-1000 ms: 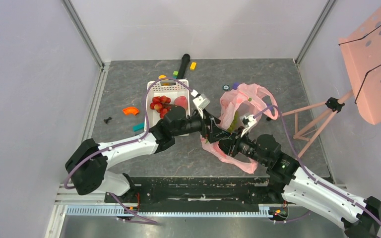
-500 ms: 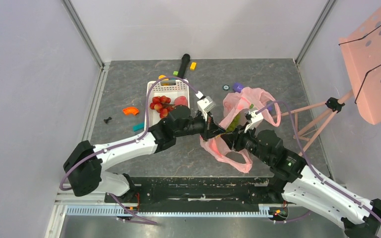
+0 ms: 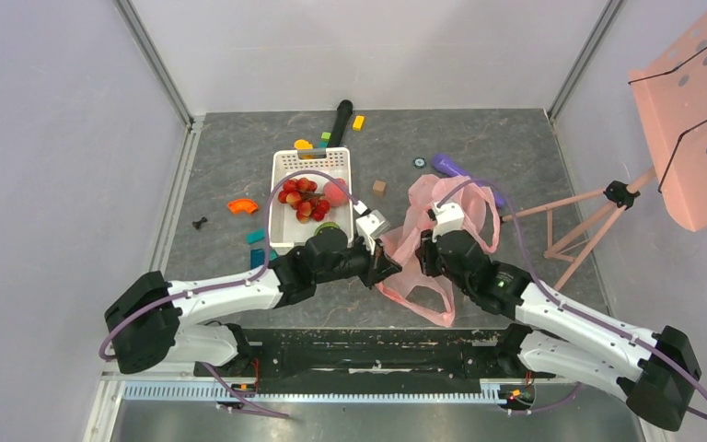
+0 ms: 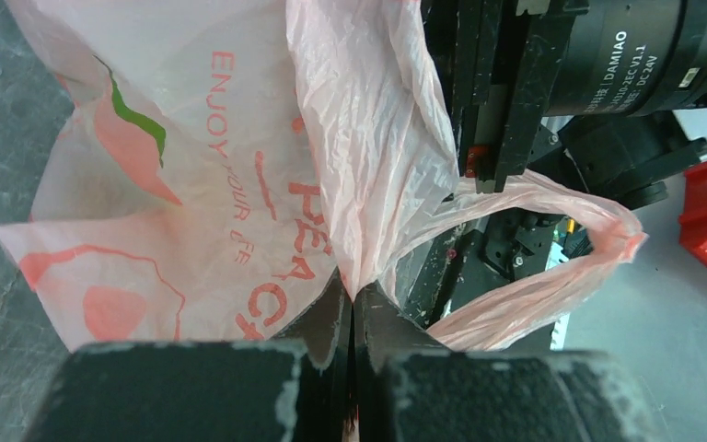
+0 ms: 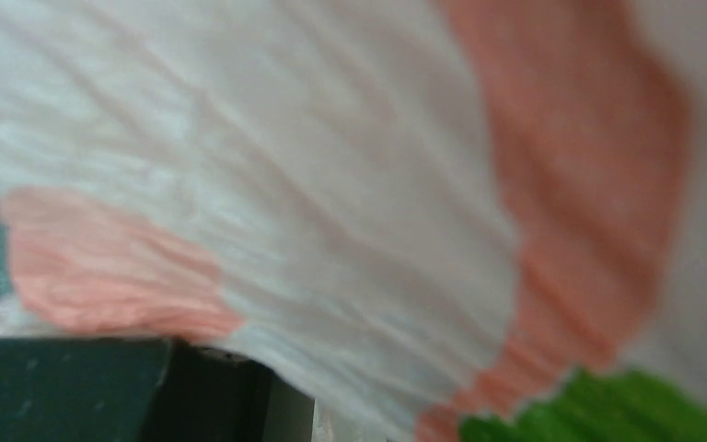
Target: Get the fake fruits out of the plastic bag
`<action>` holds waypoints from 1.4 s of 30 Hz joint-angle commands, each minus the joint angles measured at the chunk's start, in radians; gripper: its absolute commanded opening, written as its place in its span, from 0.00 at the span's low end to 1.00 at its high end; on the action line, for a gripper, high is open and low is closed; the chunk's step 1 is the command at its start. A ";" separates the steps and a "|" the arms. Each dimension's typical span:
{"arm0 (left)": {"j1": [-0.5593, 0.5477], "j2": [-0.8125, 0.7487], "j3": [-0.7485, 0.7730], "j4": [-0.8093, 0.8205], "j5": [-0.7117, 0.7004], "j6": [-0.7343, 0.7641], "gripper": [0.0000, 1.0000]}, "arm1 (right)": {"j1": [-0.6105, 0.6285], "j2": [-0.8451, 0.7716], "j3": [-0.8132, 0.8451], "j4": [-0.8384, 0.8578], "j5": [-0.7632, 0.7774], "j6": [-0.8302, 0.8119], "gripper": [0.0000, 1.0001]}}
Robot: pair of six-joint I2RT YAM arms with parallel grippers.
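The pink plastic bag (image 3: pixel 411 241) lies crumpled between my two grippers, one loop handle (image 3: pixel 428 299) trailing toward the near edge. My left gripper (image 3: pixel 388 264) is shut on a fold of the plastic bag (image 4: pixel 239 184); in the left wrist view the left gripper (image 4: pixel 353 296) pinches the film between closed jaws. My right gripper (image 3: pixel 423 260) is pressed into the bag's right side. The bag's film (image 5: pixel 331 184) fills most of the right wrist view, but a dark jaw shows at the lower left. Red berries (image 3: pixel 302 197), a pink-red fruit (image 3: pixel 335 191) and a green fruit (image 3: pixel 325 227) lie in the white basket (image 3: pixel 279 198).
A purple cylinder (image 3: pixel 457 168) lies behind the bag and a small brown block (image 3: pixel 379 187) to its left. A black cylinder (image 3: pixel 341 118), yellow block (image 3: pixel 358 122), orange piece (image 3: pixel 239 206) and teal block (image 3: pixel 256 237) are scattered around the basket. A pink stand (image 3: pixel 598 207) stands at the right.
My left gripper closed on the bag. My left arm drew toward the near edge, dragging the bag with it, and the purple cylinder and brown block came into view.
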 commanded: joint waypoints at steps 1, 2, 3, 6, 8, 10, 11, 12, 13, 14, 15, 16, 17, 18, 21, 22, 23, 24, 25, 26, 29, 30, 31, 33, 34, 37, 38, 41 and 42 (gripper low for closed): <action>-0.017 -0.027 -0.042 0.087 -0.092 -0.047 0.02 | -0.002 -0.019 -0.064 -0.059 0.097 0.090 0.28; -0.017 -0.027 -0.051 0.090 -0.116 -0.053 0.02 | 0.000 -0.033 -0.090 -0.084 0.109 0.127 0.28; -0.017 -0.029 -0.057 0.093 -0.131 -0.058 0.02 | -0.001 -0.050 -0.115 -0.114 0.111 0.153 0.28; -0.017 -0.037 -0.085 0.109 -0.186 -0.071 0.02 | 0.000 -0.086 -0.168 -0.204 0.113 0.245 0.28; -0.017 -0.038 -0.098 0.117 -0.219 -0.076 0.02 | -0.001 -0.108 -0.199 -0.236 0.086 0.284 0.27; -0.017 -0.037 -0.107 0.120 -0.235 -0.082 0.02 | -0.001 -0.128 -0.226 -0.253 0.038 0.307 0.27; -0.017 -0.037 -0.112 0.123 -0.239 -0.086 0.02 | -0.001 -0.138 -0.234 -0.264 0.014 0.317 0.27; -0.017 -0.036 -0.117 0.128 -0.241 -0.089 0.02 | 0.000 -0.145 -0.236 -0.272 -0.003 0.324 0.27; -0.017 -0.034 -0.121 0.132 -0.244 -0.092 0.02 | -0.001 -0.156 -0.231 -0.285 -0.021 0.326 0.26; -0.016 -0.031 -0.126 0.137 -0.243 -0.095 0.02 | 0.001 -0.168 -0.218 -0.298 -0.030 0.328 0.26; -0.017 -0.028 -0.129 0.140 -0.242 -0.097 0.02 | 0.002 -0.192 -0.193 -0.311 -0.032 0.324 0.25; -0.017 -0.023 -0.129 0.140 -0.241 -0.098 0.02 | 0.006 -0.225 -0.171 -0.309 -0.035 0.308 0.24; -0.017 -0.018 -0.130 0.143 -0.241 -0.100 0.02 | 0.009 -0.256 -0.143 -0.297 -0.042 0.286 0.24; -0.017 -0.015 -0.129 0.146 -0.237 -0.100 0.02 | 0.010 -0.296 -0.123 -0.267 -0.059 0.264 0.24; -0.017 -0.004 -0.127 0.156 -0.235 -0.106 0.02 | 0.010 -0.378 -0.087 -0.127 -0.137 0.192 0.27; -0.017 -0.002 -0.126 0.159 -0.233 -0.107 0.02 | 0.010 -0.383 -0.080 -0.094 -0.155 0.178 0.27; -0.017 -0.002 -0.124 0.159 -0.234 -0.108 0.02 | 0.010 -0.373 -0.068 -0.074 -0.167 0.160 0.27; -0.017 -0.002 -0.123 0.159 -0.236 -0.110 0.02 | 0.010 -0.350 -0.054 -0.061 -0.173 0.144 0.27; -0.017 -0.002 -0.121 0.159 -0.236 -0.111 0.02 | 0.010 -0.325 -0.039 -0.051 -0.180 0.127 0.27; -0.017 0.000 -0.119 0.159 -0.237 -0.112 0.02 | 0.010 -0.293 -0.027 -0.043 -0.179 0.113 0.27; -0.017 0.002 -0.115 0.154 -0.237 -0.113 0.02 | 0.010 -0.209 -0.015 -0.004 -0.106 0.084 0.26; -0.017 0.006 -0.114 0.153 -0.233 -0.114 0.02 | 0.010 -0.182 -0.011 -0.002 -0.060 0.078 0.25; -0.017 0.008 -0.111 0.154 -0.231 -0.114 0.02 | 0.009 -0.147 -0.006 0.002 -0.013 0.068 0.25; -0.017 0.013 -0.107 0.151 -0.224 -0.119 0.03 | 0.009 -0.083 -0.007 0.024 0.057 0.052 0.24; -0.017 0.015 -0.103 0.146 -0.222 -0.121 0.03 | 0.009 -0.057 -0.018 0.049 0.093 0.048 0.24; -0.017 0.027 -0.091 0.125 -0.224 -0.127 0.02 | 0.008 -0.018 -0.092 0.139 0.180 0.054 0.23; -0.017 0.030 -0.090 0.121 -0.223 -0.128 0.02 | 0.006 -0.011 -0.120 0.164 0.199 0.061 0.22; -0.017 0.039 -0.086 0.120 -0.218 -0.132 0.02 | 0.001 0.001 -0.184 0.193 0.206 0.082 0.22; -0.017 0.042 -0.087 0.121 -0.219 -0.131 0.02 | 0.001 0.010 -0.199 0.184 0.194 0.086 0.22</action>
